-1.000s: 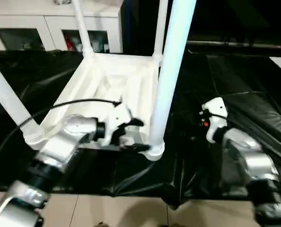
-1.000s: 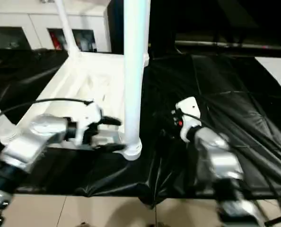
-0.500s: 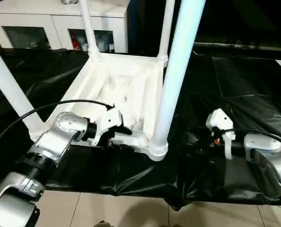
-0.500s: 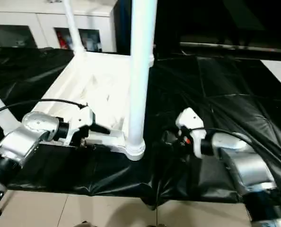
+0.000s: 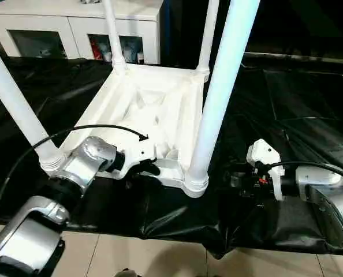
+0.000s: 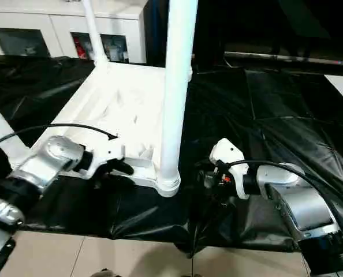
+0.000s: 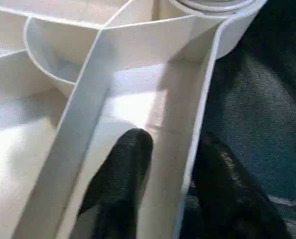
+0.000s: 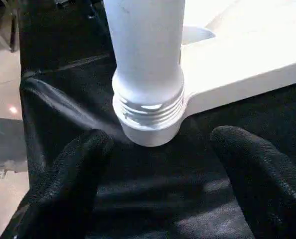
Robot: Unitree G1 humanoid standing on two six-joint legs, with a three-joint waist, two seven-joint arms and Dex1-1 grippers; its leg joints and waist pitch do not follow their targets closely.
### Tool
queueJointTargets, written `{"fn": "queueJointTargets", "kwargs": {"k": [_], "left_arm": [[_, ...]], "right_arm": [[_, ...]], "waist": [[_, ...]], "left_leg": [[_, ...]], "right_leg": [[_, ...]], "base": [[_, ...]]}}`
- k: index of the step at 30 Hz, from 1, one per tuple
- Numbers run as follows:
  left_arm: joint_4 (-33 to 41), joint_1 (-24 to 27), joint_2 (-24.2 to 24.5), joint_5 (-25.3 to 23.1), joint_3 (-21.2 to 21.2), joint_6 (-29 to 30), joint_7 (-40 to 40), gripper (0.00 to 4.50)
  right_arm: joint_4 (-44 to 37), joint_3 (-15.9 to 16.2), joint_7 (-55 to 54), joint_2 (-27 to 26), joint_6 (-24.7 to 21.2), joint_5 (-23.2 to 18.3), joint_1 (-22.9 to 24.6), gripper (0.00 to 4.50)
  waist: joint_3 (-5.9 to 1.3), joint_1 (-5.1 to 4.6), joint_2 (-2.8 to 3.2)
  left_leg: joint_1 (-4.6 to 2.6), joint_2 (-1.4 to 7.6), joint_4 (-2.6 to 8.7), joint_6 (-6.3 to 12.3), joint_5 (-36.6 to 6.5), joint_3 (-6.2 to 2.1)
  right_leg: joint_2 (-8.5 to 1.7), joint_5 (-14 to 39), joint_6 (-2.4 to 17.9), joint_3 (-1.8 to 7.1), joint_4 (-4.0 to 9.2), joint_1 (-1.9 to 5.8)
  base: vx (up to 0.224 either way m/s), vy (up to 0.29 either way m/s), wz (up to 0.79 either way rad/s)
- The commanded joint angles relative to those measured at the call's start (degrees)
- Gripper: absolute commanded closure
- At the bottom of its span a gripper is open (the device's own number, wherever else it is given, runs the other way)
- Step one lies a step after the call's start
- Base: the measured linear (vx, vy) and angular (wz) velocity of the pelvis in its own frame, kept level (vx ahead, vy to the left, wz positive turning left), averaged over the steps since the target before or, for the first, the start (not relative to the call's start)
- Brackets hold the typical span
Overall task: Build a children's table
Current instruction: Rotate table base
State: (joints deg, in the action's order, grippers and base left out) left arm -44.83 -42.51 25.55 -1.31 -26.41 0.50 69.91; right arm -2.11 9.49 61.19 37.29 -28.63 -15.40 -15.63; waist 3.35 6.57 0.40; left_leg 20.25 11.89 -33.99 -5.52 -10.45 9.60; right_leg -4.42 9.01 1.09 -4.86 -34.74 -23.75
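Left gripper (image 7: pixel 165 179): fingers straddle the near rim of the table top (image 5: pixel 154 109), 1 inside, 1 outside, still closing on it. Right gripper (image 8: pixel 160 164): wide open, empty, facing the near right leg (image 5: pixel 217 104) at its 3 o'clock. Top upside down on black sheet (image 5: pixel 287 109), 4 legs upright

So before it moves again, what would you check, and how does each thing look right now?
1. Four legs standing in the table top: ok.
2. Near leg screwed fully home: cannot tell; threads show at its collar.
3. Left gripper astride the top's near rim, one finger each side: ok.
4. Left grip firm: not yet, still closing.
5. Right gripper open, off the leg: ok.
6. Black sheet flat: not ok, wrinkled.
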Motion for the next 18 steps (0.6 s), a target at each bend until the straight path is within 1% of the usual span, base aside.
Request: {"fn": "queueJointTargets", "kwargs": {"k": [1,2,3,4,6,7,9,12,13,14,16,17,18], "left_arm": [[-1.28,-1.09,-0.26,-0.87,0.46,-0.74,-0.14,2.99],[-1.91,-1.33,-0.48,-1.01,0.63,-1.05,-0.08,3.07],[-2.32,-1.48,-0.53,-1.17,0.65,-1.14,0.07,3.28],[-2.58,-1.54,-0.43,-1.43,0.53,-1.25,0.37,3.33],[-2.81,-1.45,-0.28,-1.72,0.5,-1.66,0.48,3.4],[-2.92,-1.46,-0.31,-1.71,0.57,-1.76,0.48,3.65],[-3.12,-1.44,-0.7,-0.81,1.68,-2.09,0.69,3.73],[-3.0,-1.34,-0.83,-0.33,2.46,-1.61,0.37,4.02],[-2.29,-1.04,-0.72,-0.02,2.98,-0.25,0.2,4.08],[-0.35,-0.1,-0.37,0.62,3.86,2.29,-0.23,4.08],[1.25,0.87,-0.03,1.12,4.53,3.7,-0.58,4.15],[2.33,1.71,0.22,1.52,5.02,3.98,-0.88,4.22],[5.43,4.37,0.87,2.27,6.35,4.46,-2.76,4.27]], "right_arm": [[-1.34,0.37,0.18,1.04,-0.42,-0.06,0.1,0.68],[-1.26,0.39,0.18,1.05,-0.43,-0.03,0.05,0.68],[-1.23,0.47,0.22,1.11,-0.38,0.08,0.09,0.68],[-1.23,0.53,0.27,1.11,-0.36,0.24,0.13,0.68],[-1.22,0.64,0.15,0.94,-0.3,0.47,0.06,0.68],[-1.23,0.67,0.12,0.91,-0.31,0.49,0.04,0.68],[-1.11,0.8,-0.04,0.71,-0.25,0.58,-0.16,0.68],[-0.67,1.02,-0.37,0.35,0.29,0.94,-0.29,0.68],[-0.34,1.01,-0.91,-0.07,0.58,1.16,-0.36,0.68],[0.44,0.85,-2.29,-0.95,1.37,1.77,-0.5,0.68],[1.08,0.6,-3.57,-1.73,1.98,2.25,-0.61,0.68],[1.59,0.28,-4.61,-2.39,2.49,2.49,-0.69,0.68],[3.44,-0.82,-8.51,-4.61,3.38,3.31,-1.23,0.68]], "waist": [[-4.02,0.26,-0.32],[-3.85,0.28,-0.43],[-3.8,0.29,-0.45],[-3.81,0.33,-0.38],[-3.77,0.28,-0.51],[-3.72,0.28,-0.44],[-3.73,0.3,-0.6],[-3.74,0.34,-0.51],[-3.76,0.29,-0.27],[-3.8,0.19,-0.39],[-3.85,-0.12,-0.45],[-3.97,-0.22,-0.46],[-4.0,-0.62,-0.47]], "left_leg": [[0.01,0.57,3.74,2.08,-12.96,0.0],[-0.05,0.5,3.77,2.11,-13.64,0.01],[-0.16,0.46,3.73,2.03,-14.1,-0.01],[-0.13,0.46,3.75,1.96,-14.12,-0.07],[-0.11,0.43,3.78,1.95,-14.22,-0.11],[-0.17,0.43,3.78,1.97,-14.39,-0.12],[-0.13,0.37,3.75,2.04,-14.34,-0.12],[-0.22,0.42,3.75,2.09,-14.37,-0.12],[-0.18,0.5,3.84,1.94,-14.55,-0.21],[-0.05,0.58,3.9,1.71,-14.52,-0.26],[0.35,0.53,3.98,1.51,-13.98,-0.38],[0.34,0.61,3.94,1.43,-13.52,-0.41],[0.54,0.69,4.0,1.28,-12.83,-0.48]], "right_leg": [[-3.38,23.4,6.17,2.38,5.43,3.48],[-3.39,25.3,5.65,2.27,5.71,3.4],[-3.47,26.93,5.13,2.21,5.94,3.37],[-3.52,27.38,4.92,2.2,5.92,3.41],[-3.49,28.91,4.1,2.09,6.16,3.33],[-3.51,29.45,3.9,2.05,6.23,3.26],[-3.51,30.11,3.54,1.98,6.37,3.27],[-3.53,30.22,3.57,1.94,6.38,3.17],[-3.54,29.88,3.78,1.88,6.29,3.23],[-3.63,29.29,3.98,1.91,6.14,3.33],[-3.64,28.48,4.19,1.83,5.91,3.63],[-3.82,27.72,4.47,1.91,5.75,3.63],[-3.86,26.35,5.12,1.93,5.44,3.73]], "base": [[0.0,0.0,0.0],[0.0,0.0,0.0],[0.0,0.0,0.0],[0.0,0.0,0.0],[0.0,0.0,0.0],[0.0,0.0,0.0],[0.0,0.0,0.0],[0.0,0.0,0.0],[0.0,0.0,0.0],[0.0,0.0,0.0],[0.0,0.0,0.0],[0.0,0.0,0.0],[0.0,0.0,0.0]]}}
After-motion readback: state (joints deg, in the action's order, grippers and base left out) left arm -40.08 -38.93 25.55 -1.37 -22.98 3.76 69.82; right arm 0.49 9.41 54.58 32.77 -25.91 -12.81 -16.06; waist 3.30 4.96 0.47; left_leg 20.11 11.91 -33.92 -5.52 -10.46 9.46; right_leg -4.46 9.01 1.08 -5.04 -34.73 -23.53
